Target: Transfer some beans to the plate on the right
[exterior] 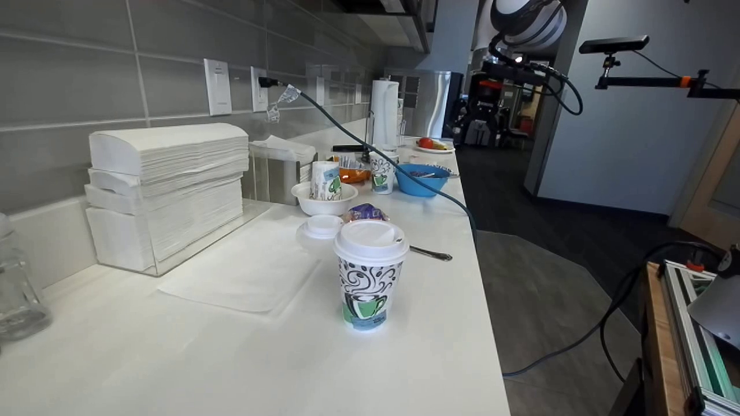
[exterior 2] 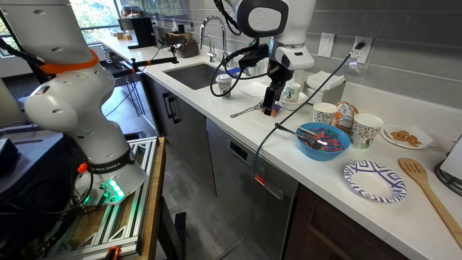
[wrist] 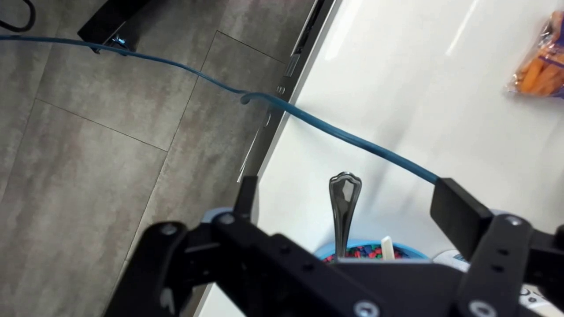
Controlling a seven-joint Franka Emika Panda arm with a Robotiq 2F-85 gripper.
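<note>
A paper plate (exterior 2: 373, 184) with a blue pattern on its rim lies on the counter. A blue bowl (exterior 2: 319, 154) holds red, blue and green bean-like bits (exterior 2: 332, 140). The bowl also shows in an exterior view (exterior: 416, 186) and partly in the wrist view (wrist: 410, 252). A metal utensil handle (wrist: 343, 198) sticks out over the bowl's rim; its other end is hidden in the wrist view. A white stick (wrist: 387, 248) is in the bowl too. My gripper (wrist: 348, 194) is open and empty above the counter, the handle showing between its fingers. It hangs beside the bowl (exterior 2: 269, 108).
A blue cable (exterior 2: 267, 135) runs from the wall outlet across the counter near the bowl, and passes by a finger in the wrist view (wrist: 352, 137). Paper cups (exterior 2: 324, 113) stand behind the bowl. A wooden spatula (exterior 2: 422, 177) lies beyond the plate. A carrot bag (wrist: 542, 72) lies on the counter.
</note>
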